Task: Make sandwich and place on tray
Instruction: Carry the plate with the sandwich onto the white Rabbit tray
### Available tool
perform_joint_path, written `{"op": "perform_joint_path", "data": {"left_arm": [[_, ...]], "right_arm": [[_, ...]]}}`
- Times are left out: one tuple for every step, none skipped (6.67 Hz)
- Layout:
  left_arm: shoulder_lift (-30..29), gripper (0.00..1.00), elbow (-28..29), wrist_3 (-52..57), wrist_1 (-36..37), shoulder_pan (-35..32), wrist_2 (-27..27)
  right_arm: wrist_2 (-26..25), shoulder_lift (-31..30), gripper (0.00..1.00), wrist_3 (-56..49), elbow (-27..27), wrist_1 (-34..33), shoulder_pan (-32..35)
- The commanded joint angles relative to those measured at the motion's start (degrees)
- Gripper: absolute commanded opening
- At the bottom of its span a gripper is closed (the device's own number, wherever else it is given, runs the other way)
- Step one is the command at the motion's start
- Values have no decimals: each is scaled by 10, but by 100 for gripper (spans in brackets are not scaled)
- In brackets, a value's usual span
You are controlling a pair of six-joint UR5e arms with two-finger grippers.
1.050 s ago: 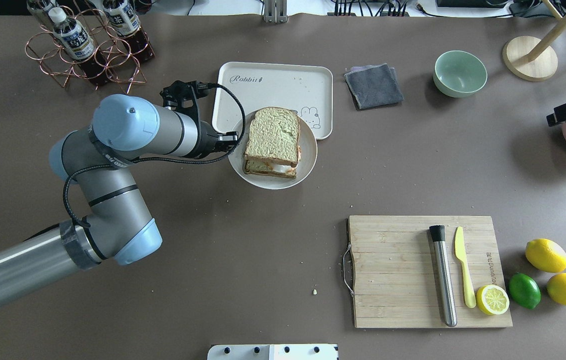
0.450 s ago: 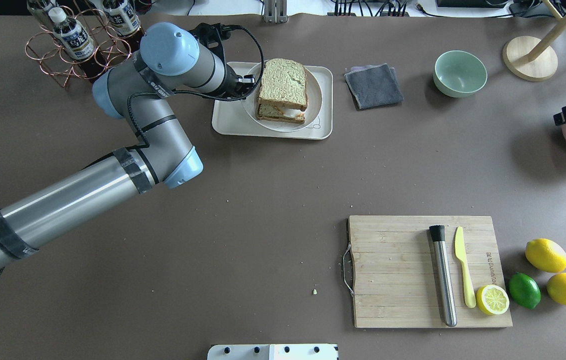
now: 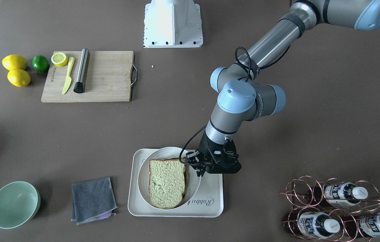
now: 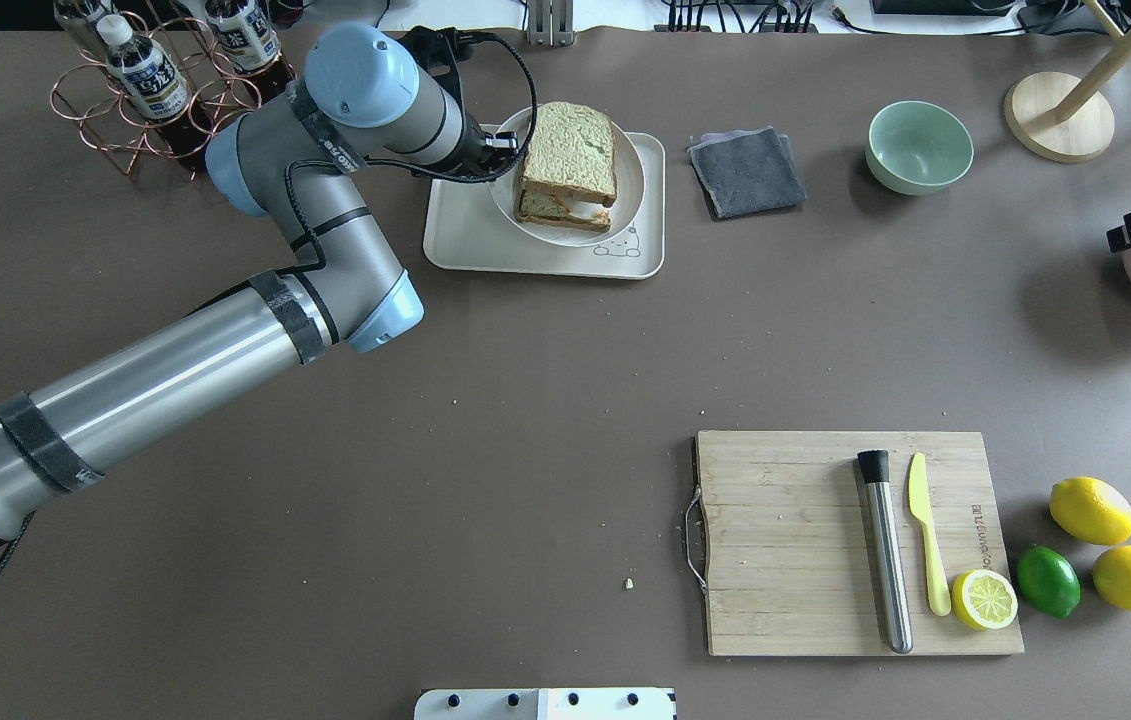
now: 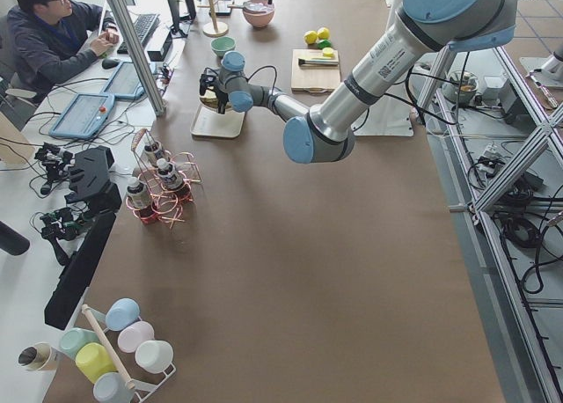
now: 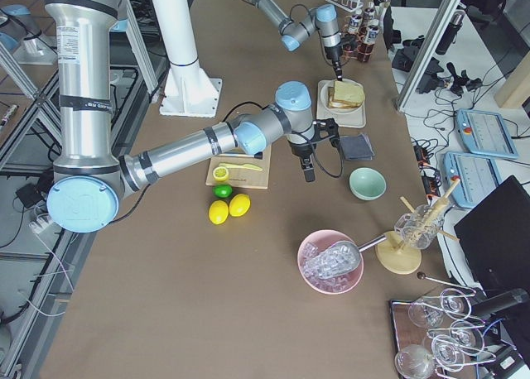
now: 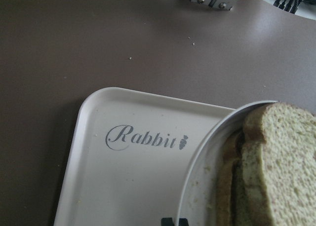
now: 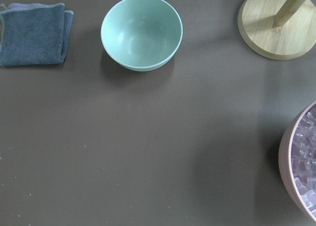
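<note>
Left end effector (image 4: 502, 152) is clamped on the rim of the round white plate (image 4: 634, 180). The plate carries the sandwich (image 4: 569, 150) over the tray (image 4: 470, 238), possibly not yet touching it. Right end effector (image 6: 308, 174) hangs above the desk (image 4: 525, 400); it is open.

Board: I see a rectangular wooden cutting board (image 4: 785, 540) bearing a steel rod (image 4: 887, 560), a yellow plastic knife (image 4: 927, 550) and a halved lemon (image 4: 985, 599).
Far side: a pale green bowl (image 4: 919, 147) sits near a folded grey cloth (image 4: 747, 171).
</note>
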Motion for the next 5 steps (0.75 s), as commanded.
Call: {"op": "perform_joint_path", "data": {"left_arm": [[-3,0,3,2,-1,4,14],[-3,40,2,2,-1,6,15],[1,59,-2,2,-1,10,18],[3,63,-6,2,-1,11,27],[9,74,-18,23,-1,9,26]], "right_arm": [[2,-1,100,-1,0,0,2],[1,-1,100,0,0,0,2],[3,-1,100,-1,0,0,3],[5,-1,100,-1,0,0,3],[8,-1,100,0,0,0,3]]}}
